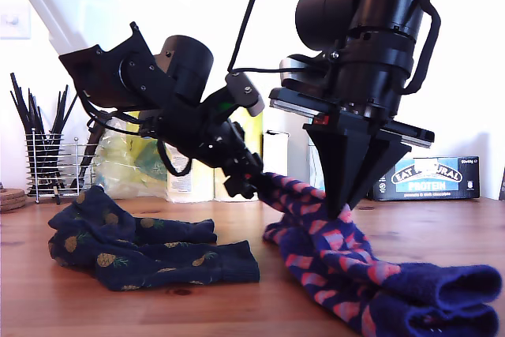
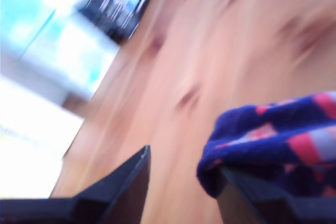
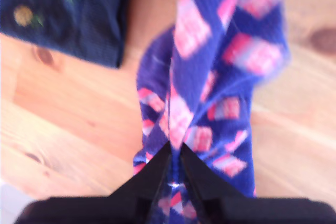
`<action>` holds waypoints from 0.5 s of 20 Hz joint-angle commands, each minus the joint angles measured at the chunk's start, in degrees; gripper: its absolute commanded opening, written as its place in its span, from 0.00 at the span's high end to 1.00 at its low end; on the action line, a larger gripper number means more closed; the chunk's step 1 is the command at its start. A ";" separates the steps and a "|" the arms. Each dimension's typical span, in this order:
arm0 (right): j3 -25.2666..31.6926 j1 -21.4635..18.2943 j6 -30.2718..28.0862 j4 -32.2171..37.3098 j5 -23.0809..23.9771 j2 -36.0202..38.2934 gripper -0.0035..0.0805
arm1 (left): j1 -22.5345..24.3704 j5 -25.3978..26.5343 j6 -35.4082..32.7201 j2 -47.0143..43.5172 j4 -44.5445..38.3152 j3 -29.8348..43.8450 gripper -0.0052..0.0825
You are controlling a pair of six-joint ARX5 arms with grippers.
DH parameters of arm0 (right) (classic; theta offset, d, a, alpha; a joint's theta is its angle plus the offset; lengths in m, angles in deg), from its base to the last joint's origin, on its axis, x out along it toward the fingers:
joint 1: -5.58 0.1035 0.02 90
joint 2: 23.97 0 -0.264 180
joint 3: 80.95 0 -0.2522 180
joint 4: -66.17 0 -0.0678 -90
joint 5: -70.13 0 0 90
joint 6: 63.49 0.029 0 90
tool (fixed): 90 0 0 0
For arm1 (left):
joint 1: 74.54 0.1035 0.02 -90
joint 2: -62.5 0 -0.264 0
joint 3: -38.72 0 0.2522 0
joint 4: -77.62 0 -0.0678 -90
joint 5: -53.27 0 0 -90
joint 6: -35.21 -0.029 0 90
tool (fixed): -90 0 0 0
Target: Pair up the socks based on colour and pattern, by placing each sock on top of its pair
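Pinch on the pattern: my second gripper (image 1: 341,209) hangs straight down over the wooden table (image 1: 237,305), fingers closed to a narrow point on a fold of a blue-purple block-pattern sock (image 1: 312,203). The second wrist view shows it plainly: fabric nipped between the tips, the sock running away from the fingers along their line of sight.

My first gripper (image 1: 251,185) comes in at a slant from the exterior view's left. Its fingers stand apart, and the sock's raised end rests against one of them, not clamped as far as I can see.

Here's the key relation: the sock's long axis runs from that raised end down toward the exterior view's lower right, where it lies over a second blue-purple sock (image 1: 442,313). Where one sock ends and the other begins, I cannot tell.

The pineapple socks (image 1: 142,246) lie heaped together on the exterior view's left, apart from the blue-purple pair, with bare wood between.

Room to move? Open table in front. At the back stand a protein bar box (image 1: 430,179) and a wire holder of dark sticks (image 1: 47,163), so lowering toward the exterior view's right looks safest.
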 commanded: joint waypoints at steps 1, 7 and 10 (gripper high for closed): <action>1.22 0.55 -0.04 -2.16 -1.90 -1.25 0.97 | 2.69 2.47 -0.09 -2.10 0.44 -1.66 0.56; 1.22 0.57 1.05 -0.74 -2.05 -1.27 0.97 | 2.89 -0.24 -1.81 -9.01 7.39 -1.88 0.56; 1.22 0.57 1.25 0.07 -2.03 -1.29 0.97 | 3.17 -5.14 -3.13 -12.17 16.11 -1.88 0.50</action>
